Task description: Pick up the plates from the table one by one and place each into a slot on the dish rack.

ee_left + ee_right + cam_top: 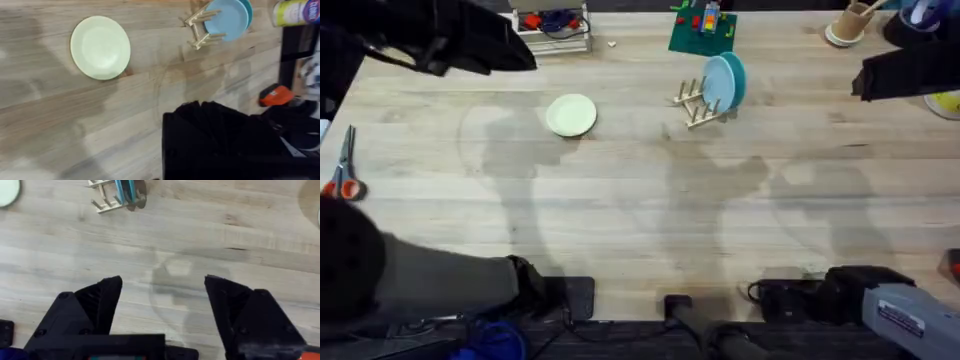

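A pale cream-yellow plate [570, 114] [100, 47] lies flat on the wooden table [640, 220], left of centre. A teal-blue plate [725, 82] [230, 19] [125, 191] stands on edge in the small wooden dish rack [696, 104] [201, 32] [104, 200]. My left gripper [520, 55] hovers dark and blurred above the table's far left, left of the cream plate; in its wrist view it is a black mass [225, 145]. My right gripper [862, 82] [162, 310] hangs open and empty over bare table, right of the rack.
A green board with toys [702, 30] and a white frame stand [555, 28] sit at the back edge. Scissors [342, 172] lie at the far left. A cup on a saucer [848, 26] is at the back right, with a wipes canister [296, 11] nearby.
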Robot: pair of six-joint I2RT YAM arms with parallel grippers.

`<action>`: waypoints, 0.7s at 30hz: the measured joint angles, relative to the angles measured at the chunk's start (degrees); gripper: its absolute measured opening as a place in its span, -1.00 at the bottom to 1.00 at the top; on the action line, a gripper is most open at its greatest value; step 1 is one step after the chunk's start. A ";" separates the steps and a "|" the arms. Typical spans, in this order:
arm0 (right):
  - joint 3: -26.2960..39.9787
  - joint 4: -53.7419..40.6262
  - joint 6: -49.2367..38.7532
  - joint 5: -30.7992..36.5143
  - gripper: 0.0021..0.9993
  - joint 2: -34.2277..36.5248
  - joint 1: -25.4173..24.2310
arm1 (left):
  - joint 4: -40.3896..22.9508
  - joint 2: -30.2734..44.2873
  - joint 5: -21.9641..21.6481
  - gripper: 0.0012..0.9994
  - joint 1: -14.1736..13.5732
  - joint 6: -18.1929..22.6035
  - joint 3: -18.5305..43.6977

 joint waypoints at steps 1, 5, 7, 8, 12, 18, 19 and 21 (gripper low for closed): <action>0.00 0.00 0.00 0.00 0.99 0.00 0.00 | 0.41 1.21 1.13 -0.92 0.40 0.37 -0.71; 0.00 0.00 0.02 0.00 0.99 0.00 0.00 | 0.89 6.11 5.14 -0.92 1.39 2.85 -2.28; 0.00 0.00 0.04 0.00 0.99 0.00 0.00 | 1.49 8.69 6.45 -0.92 1.64 3.73 -2.44; 0.00 0.00 0.04 0.00 0.99 0.00 0.00 | 2.03 9.88 6.94 -0.92 1.67 4.06 -2.45; 0.00 0.00 0.04 0.00 0.99 0.00 0.00 | 4.20 14.27 8.21 -0.92 1.76 4.86 -2.45; 0.00 0.00 0.04 0.00 0.99 0.00 0.00 | 6.34 18.78 8.72 -0.92 1.76 5.34 -2.45; 0.00 0.00 0.04 0.00 0.99 0.00 0.00 | 6.68 19.41 8.79 -0.92 1.76 5.44 -2.45; 0.00 0.00 0.04 0.00 0.99 0.00 0.00 | 7.06 20.57 8.83 -0.92 1.80 5.48 -2.45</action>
